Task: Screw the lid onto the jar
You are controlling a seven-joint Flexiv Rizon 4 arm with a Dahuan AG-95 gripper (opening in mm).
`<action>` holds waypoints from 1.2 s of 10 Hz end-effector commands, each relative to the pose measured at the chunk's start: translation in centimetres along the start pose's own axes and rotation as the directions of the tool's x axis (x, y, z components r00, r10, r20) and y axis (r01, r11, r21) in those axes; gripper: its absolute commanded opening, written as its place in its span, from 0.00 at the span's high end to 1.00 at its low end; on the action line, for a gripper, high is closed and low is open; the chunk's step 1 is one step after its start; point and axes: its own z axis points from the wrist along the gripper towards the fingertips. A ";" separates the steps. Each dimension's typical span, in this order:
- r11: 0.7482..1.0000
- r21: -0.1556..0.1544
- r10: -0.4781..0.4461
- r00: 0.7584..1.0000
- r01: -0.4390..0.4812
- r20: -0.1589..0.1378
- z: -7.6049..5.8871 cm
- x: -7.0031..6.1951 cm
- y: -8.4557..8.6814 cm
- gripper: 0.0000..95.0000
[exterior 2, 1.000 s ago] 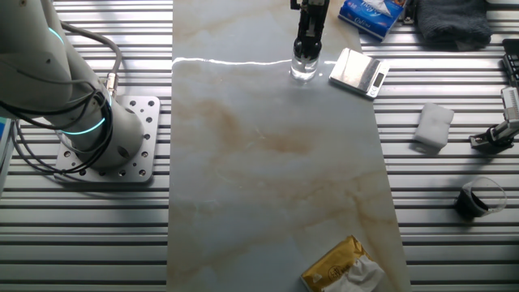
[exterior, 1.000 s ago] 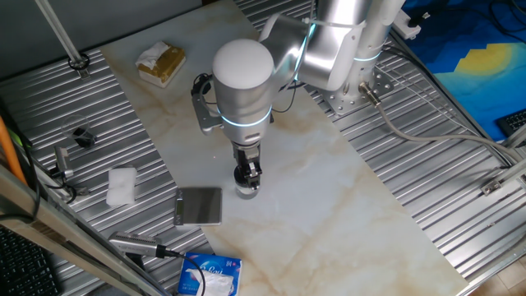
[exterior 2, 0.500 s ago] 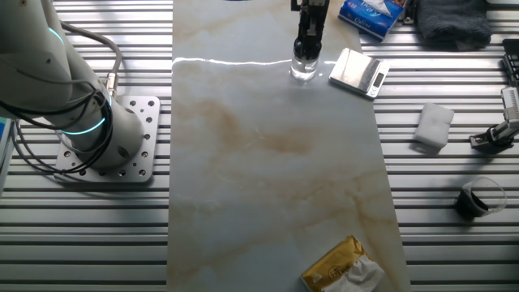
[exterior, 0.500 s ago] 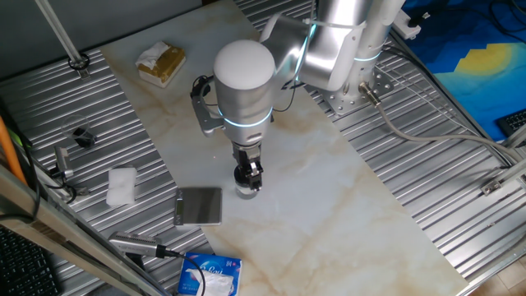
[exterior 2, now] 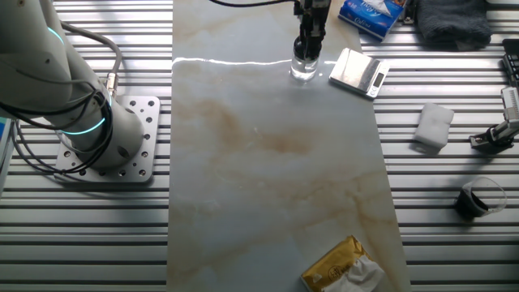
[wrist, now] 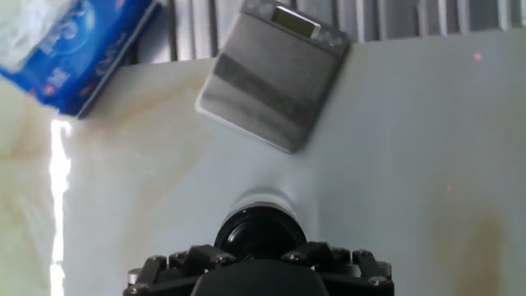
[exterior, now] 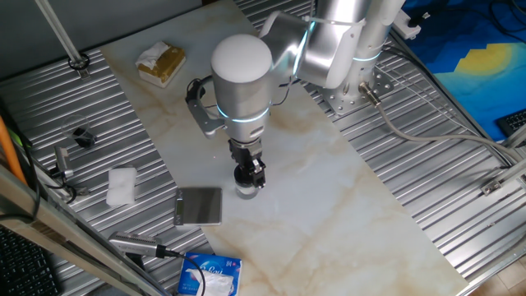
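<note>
The small clear glass jar (exterior: 246, 191) stands upright on the marble board, just right of the grey square plate. It also shows in the other fixed view (exterior 2: 304, 70) and in the hand view as a pale rim (wrist: 261, 200). The round black lid (exterior: 246, 175) sits on top of the jar and shows in the hand view (wrist: 261, 232). My gripper (exterior: 249, 170) points straight down over the jar and is shut on the lid. It also shows in the other fixed view (exterior 2: 309, 45) and the hand view (wrist: 261, 248). The fingertips are visible below the hand.
The grey square plate (exterior: 199, 205) lies close to the left of the jar, and a blue packet (exterior: 211, 274) lies beyond it at the board's edge. A white folded cloth (exterior: 122, 186) and a small black angular part (exterior: 80, 135) lie on the ribbed metal. A yellow packet (exterior: 161, 62) lies far off.
My wrist has turned a little about its vertical axis, and the cable bracket on it has swung left. The jar and lid stay in the same place.
</note>
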 end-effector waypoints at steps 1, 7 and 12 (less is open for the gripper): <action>0.993 -0.004 -0.119 0.993 0.119 0.001 -0.1 0.0 0.1 0.20; 0.933 0.002 -0.361 0.933 0.361 0.001 -0.6 0.0 0.1 0.00; 0.843 0.007 -0.538 0.843 0.538 0.002 -0.5 0.0 0.2 0.20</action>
